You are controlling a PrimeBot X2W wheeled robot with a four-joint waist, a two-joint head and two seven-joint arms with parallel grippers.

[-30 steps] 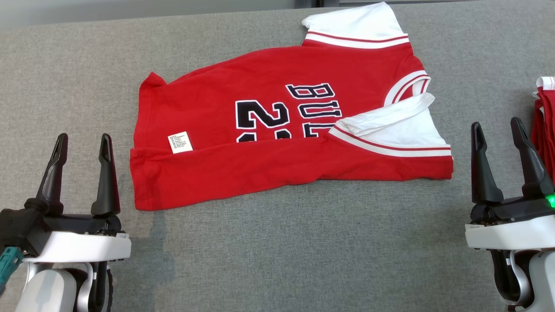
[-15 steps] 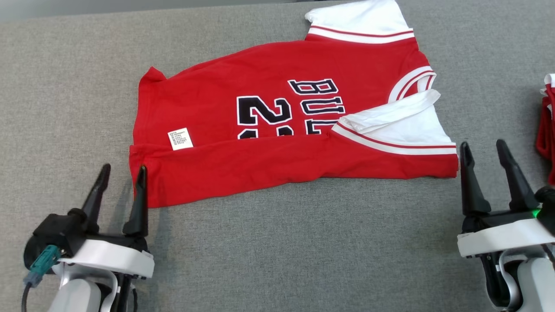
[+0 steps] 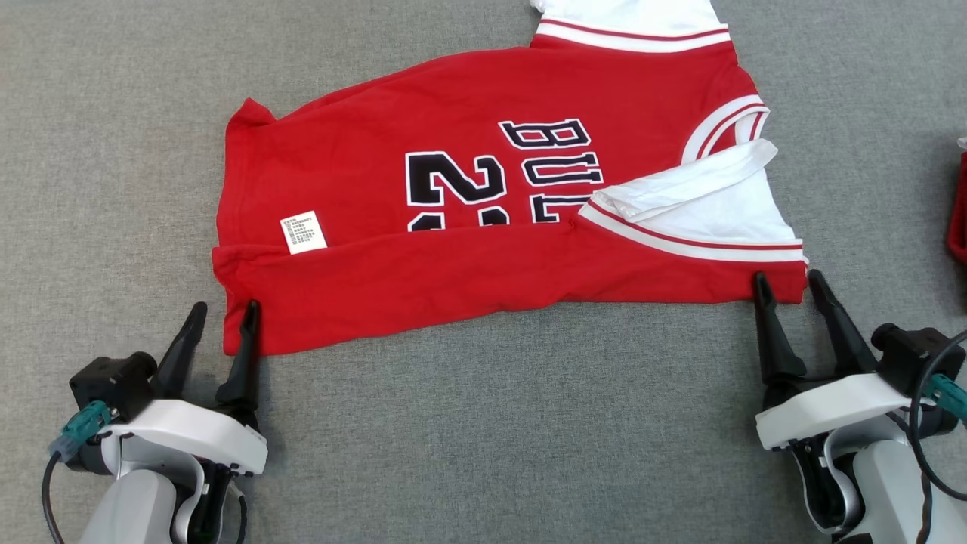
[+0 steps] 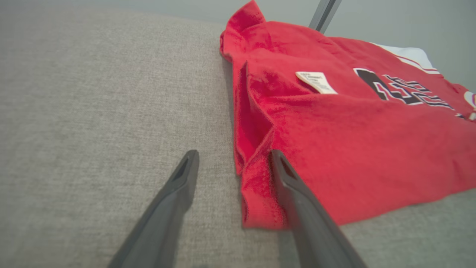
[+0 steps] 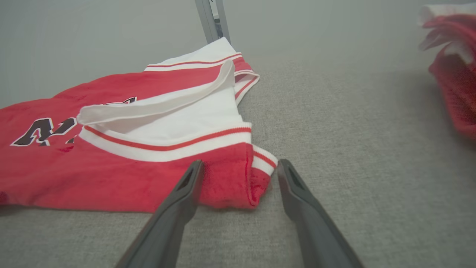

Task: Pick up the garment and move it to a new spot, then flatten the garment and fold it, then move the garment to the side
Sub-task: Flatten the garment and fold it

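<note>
Closer now than a moment ago, left gripper (image 3: 227, 305) and right gripper (image 3: 786, 275), both spread apart, straddle the garment's (image 3: 363, 151) near corners, seemingly ready to lift.

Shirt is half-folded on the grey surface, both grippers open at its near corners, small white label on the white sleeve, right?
No, the head view shows the label on the red body of the shirt, at the end by the left gripper, away from the sleeve. The rest holds.
</note>
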